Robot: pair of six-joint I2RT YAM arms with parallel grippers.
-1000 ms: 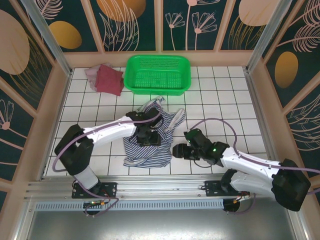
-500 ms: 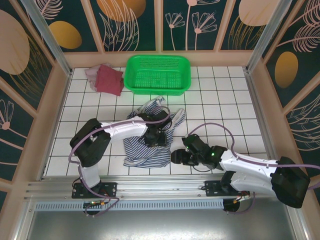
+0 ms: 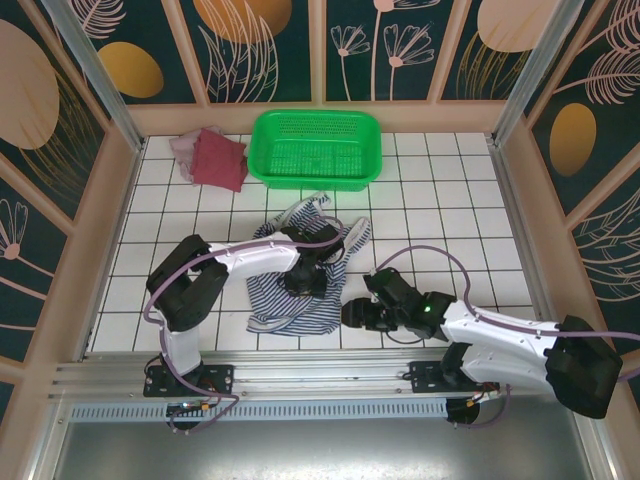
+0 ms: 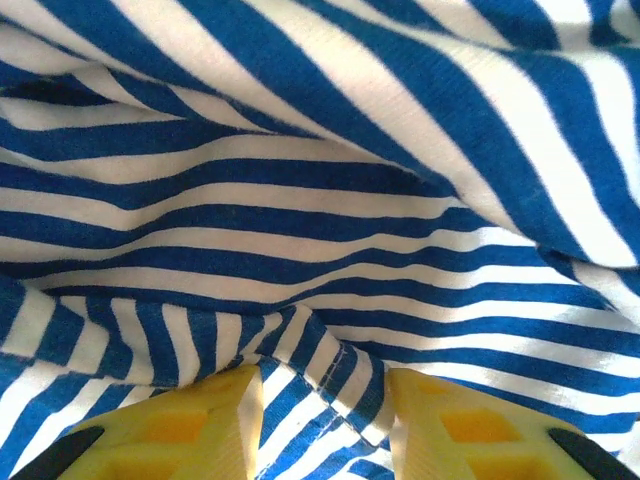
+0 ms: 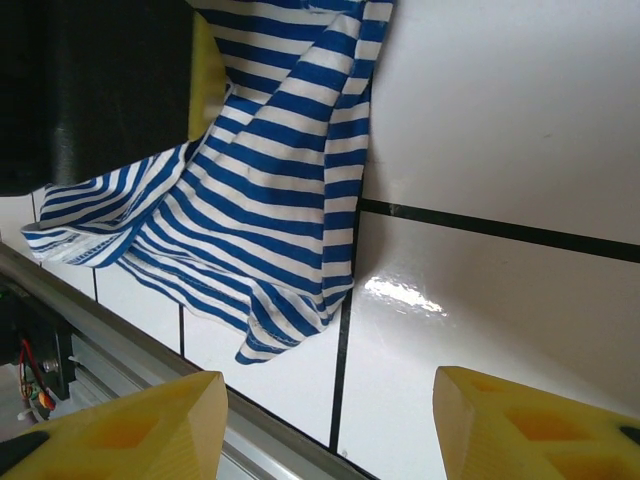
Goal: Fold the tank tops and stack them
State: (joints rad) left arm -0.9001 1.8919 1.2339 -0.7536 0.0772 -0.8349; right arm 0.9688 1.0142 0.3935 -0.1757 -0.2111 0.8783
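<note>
The navy-and-white striped tank top (image 3: 296, 300) lies crumpled in the middle of the tiled floor. My left gripper (image 3: 306, 274) presses down on its middle. In the left wrist view striped cloth (image 4: 300, 200) is all around. A raised fold with a hem stands between the yellow fingers (image 4: 200, 420) of the left gripper (image 4: 325, 415), whose jaws are still apart. My right gripper (image 3: 352, 315) is open, low over bare tile just right of the top's lower right corner (image 5: 270, 340); nothing lies between the fingers of the right gripper (image 5: 330, 420). The maroon top (image 3: 222, 162) lies folded on the pink top (image 3: 184, 148) at the back left.
A green plastic basket (image 3: 318, 148) stands at the back centre. The metal rail (image 3: 320, 385) runs along the near edge, close to my right gripper. Wooden walls (image 3: 100, 230) close in the left, right and back sides.
My left gripper has come down onto the striped top and its jaws have narrowed round a fold. The right gripper has crept slightly nearer the rail, still open.
</note>
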